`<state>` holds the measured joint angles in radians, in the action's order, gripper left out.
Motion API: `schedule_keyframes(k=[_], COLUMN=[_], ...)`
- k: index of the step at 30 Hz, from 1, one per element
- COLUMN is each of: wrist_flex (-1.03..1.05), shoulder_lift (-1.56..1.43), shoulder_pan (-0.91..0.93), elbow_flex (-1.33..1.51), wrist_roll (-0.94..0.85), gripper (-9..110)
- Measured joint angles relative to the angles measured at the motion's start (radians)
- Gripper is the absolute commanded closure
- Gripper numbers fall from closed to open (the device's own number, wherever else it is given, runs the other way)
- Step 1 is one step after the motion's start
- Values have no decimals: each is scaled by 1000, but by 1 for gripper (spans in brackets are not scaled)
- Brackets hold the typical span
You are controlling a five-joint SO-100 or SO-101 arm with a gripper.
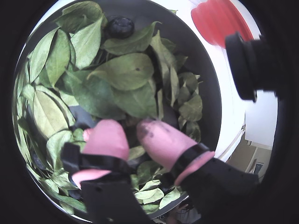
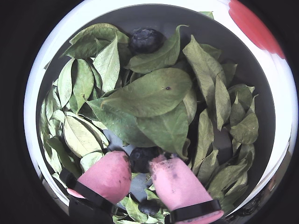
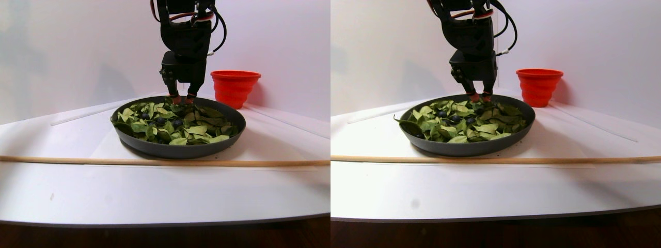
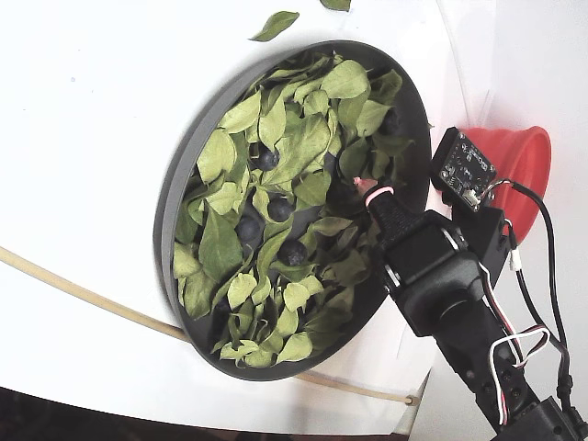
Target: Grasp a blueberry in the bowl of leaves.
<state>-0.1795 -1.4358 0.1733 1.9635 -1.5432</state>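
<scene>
Blueberry (image 2: pixel 142 157) sits between the two pink fingertips (image 2: pixel 106 176) of the hand (image 2: pixel 139 169), low among the leaves (image 2: pixel 149 95) in the bowl (image 2: pixel 261 88). Hand is partly open, straddling the berry; contact looks close, but I cannot tell if it is clamped yet. The arm comes straight down, likely so the tips push past the leaves. Another berry (image 2: pixel 145 39) lies exposed at the far rim in that wrist view, and a third (image 2: pixel 149 206) sits under the fingers. In the fixed view, more berries (image 4: pixel 279 209) show mid-bowl. Bowl stands toward the back of the worktop (image 3: pixel 155 191), with a red cup (image 3: pixel 235 87) behind it near the back right corner, probably the drop spot. A wooden stick (image 3: pixel 155 161) lies across the front.
</scene>
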Motion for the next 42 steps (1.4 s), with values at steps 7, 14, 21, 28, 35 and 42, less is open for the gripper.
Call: schedule_keyframes(k=[7,14,21,28,35,42], wrist_flex=[-104,-112,-112,-112,-112,-112], shoulder_lift=[78,80,80,80,80,80], shoulder_pan=[12,12,12,12,12,12], elbow_flex=[-2,-2,-2,-2,-2,0], wrist_roll=[-101,-107,-107,-89,-71,-69], gripper=[93,93,91,85,84,85])
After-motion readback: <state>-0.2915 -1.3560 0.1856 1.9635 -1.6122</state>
